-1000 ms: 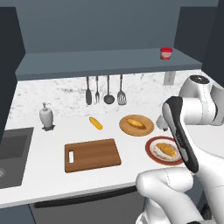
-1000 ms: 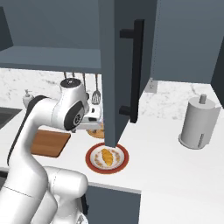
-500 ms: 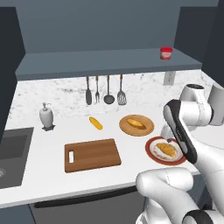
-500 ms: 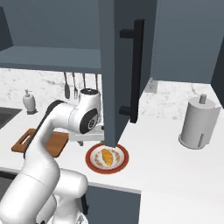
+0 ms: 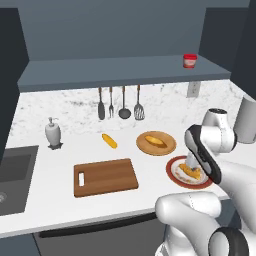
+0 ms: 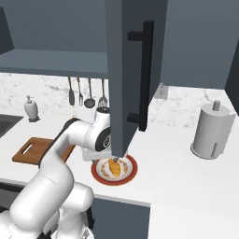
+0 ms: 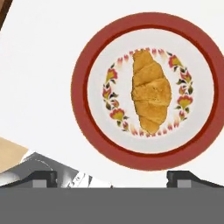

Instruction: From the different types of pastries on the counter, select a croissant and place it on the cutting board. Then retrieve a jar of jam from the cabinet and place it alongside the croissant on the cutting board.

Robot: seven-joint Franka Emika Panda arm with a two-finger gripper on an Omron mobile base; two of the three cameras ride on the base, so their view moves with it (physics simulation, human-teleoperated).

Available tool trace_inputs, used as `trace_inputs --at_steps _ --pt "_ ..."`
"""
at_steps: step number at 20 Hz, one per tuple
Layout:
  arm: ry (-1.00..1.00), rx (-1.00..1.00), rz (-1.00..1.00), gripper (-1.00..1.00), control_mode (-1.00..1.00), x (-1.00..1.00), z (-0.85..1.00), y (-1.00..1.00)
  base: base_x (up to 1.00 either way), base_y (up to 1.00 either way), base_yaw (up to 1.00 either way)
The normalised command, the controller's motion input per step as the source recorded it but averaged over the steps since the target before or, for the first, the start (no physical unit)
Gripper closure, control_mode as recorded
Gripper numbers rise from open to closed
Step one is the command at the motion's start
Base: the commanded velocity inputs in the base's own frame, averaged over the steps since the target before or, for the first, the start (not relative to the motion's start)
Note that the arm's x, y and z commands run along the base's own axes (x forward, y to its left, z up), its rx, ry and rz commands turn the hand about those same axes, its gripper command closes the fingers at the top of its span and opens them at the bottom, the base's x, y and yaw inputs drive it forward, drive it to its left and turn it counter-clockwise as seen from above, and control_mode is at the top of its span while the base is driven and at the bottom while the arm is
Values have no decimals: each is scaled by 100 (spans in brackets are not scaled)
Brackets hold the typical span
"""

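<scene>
A simulated kitchen with a wide white counter (image 5: 65, 200) flecked with grey marble, running along a matching marble wall. Above it hangs a dark blue-grey cabinet (image 5: 120, 70) with a long flat shelf, and near the right end of that shelf sits a small jar of jam (image 5: 189, 60) with a red lid. Four dark utensils (image 5: 120, 103) hang in a row on the wall below the shelf. At the left, a sink (image 5: 12, 172) is set into the counter, with a white soap dispenser (image 5: 52, 133) just beside it.

A brown cutting board (image 5: 105, 177) lies bare toward the front of the counter, its white handle slot at the left end. Behind it lies a slim yellow roll (image 5: 109, 140). To the right, an oval loaf (image 5: 154, 141) rests on a round wooden plate (image 5: 167, 148).

Further right and nearer the front edge, a red-rimmed plate (image 7: 87, 61) with a flower pattern holds the croissant (image 7: 151, 97), lying in its middle. The white arm bends over this plate, and the gripper (image 7: 112, 178) hovers over the plate's edge beside the croissant with its jaws spread wide and nothing between them.

In the right base view, an open cabinet door (image 6: 122, 84) with a black handle hangs in front of the arm, and a paper towel roll (image 6: 212, 131) stands on the counter well to the right.
</scene>
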Motion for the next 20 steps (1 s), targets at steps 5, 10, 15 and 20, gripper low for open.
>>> trace_inputs --at_steps 5,10,15,20 --pt "-1 -2 0 -100 -100 57 -25 0 0 0 0" --pt "0 0 0 -100 -100 32 -37 -3 0 0 0" --pt "0 0 1 -100 -100 37 -28 -4 0 0 0" --pt "1 0 0 -100 -100 36 -23 -11 0 0 0"
